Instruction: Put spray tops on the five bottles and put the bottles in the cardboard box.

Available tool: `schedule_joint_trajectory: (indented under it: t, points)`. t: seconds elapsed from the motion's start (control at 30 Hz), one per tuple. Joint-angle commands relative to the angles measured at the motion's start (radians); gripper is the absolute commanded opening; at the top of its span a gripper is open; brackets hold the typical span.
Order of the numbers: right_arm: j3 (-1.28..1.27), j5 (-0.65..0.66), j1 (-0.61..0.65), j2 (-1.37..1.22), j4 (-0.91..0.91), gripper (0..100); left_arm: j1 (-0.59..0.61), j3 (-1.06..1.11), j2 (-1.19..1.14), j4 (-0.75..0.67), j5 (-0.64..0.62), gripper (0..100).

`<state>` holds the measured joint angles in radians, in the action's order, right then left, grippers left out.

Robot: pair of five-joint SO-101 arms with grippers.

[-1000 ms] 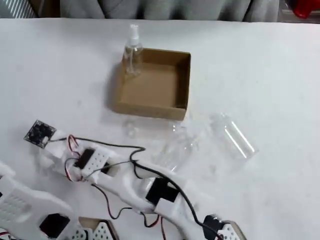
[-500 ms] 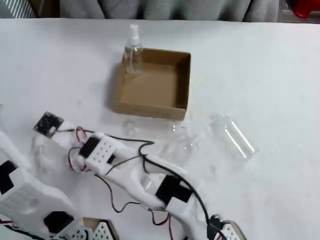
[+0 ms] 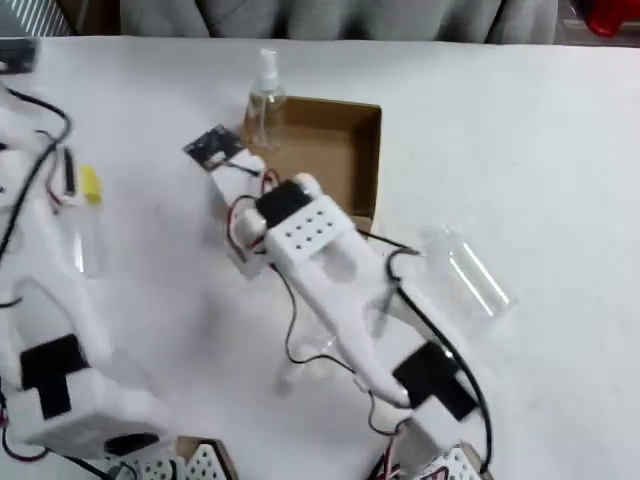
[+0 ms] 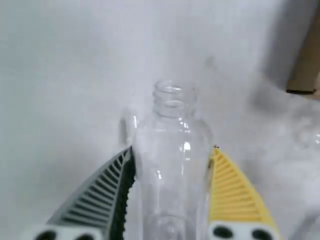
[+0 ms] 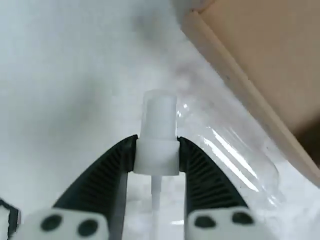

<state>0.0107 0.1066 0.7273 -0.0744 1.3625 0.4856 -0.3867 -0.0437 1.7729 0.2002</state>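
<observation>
Two parts held | left jaws closed on uncapped bottle, well left of cardboard box | right jaws clamping spray top beside box wall | risk: dip tube may miss narrow neck, or smooth bottle may twist in grip.

This looks to me like a robotics lab or a hobby bench. There is a plain white surface, and my white plastic arm carries loose red and black wires and a bare circuit board. A box sits on the surface, and grey upholstery lines the far edge.
</observation>
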Motion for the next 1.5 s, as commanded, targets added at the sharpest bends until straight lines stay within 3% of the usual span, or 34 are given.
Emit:
schedule_joint_trajectory:
  t: [0.0, 0.2, 0.47, 0.7, 0.87, 0.97, 1.27, 1.47]
  points:
    - [0.026, 0.064, -0.042, 0.165, 0.163, 1.6, -0.113, 0.138, 0.17, -0.009, -0.015, 2]
    - [0.018, 0.164, -0.186, 0.332, 0.348, 1.7, -0.202, 0.5, 0.343, -0.169, -0.017, 2]
    - [-0.245, 0.316, -0.499, 0.53, 0.34, 1.8, -0.288, 0.967, 0.57, -0.387, -0.017, 2]
    - [-0.508, 0.586, -0.972, 0.757, 0.205, 1.7, -0.286, 1.22, 0.676, -0.549, -0.015, 2]
    - [-0.689, 0.816, -1.313, 0.805, 0.035, 2.0, -0.286, 1.274, 0.713, -0.569, -0.015, 2]
    - [-0.758, 0.864, -1.446, 0.777, -0.111, 2.1, -0.286, 1.277, 0.713, -0.569, -0.015, 2]
    - [-0.965, 0.862, -1.572, 0.627, -0.521, 2.7, -0.283, 1.278, 0.711, -0.568, -0.015, 2]
    - [-0.964, 0.868, -1.587, 0.547, -0.559, 23.5, -0.239, 1.278, 0.713, -0.569, -0.015, 2]
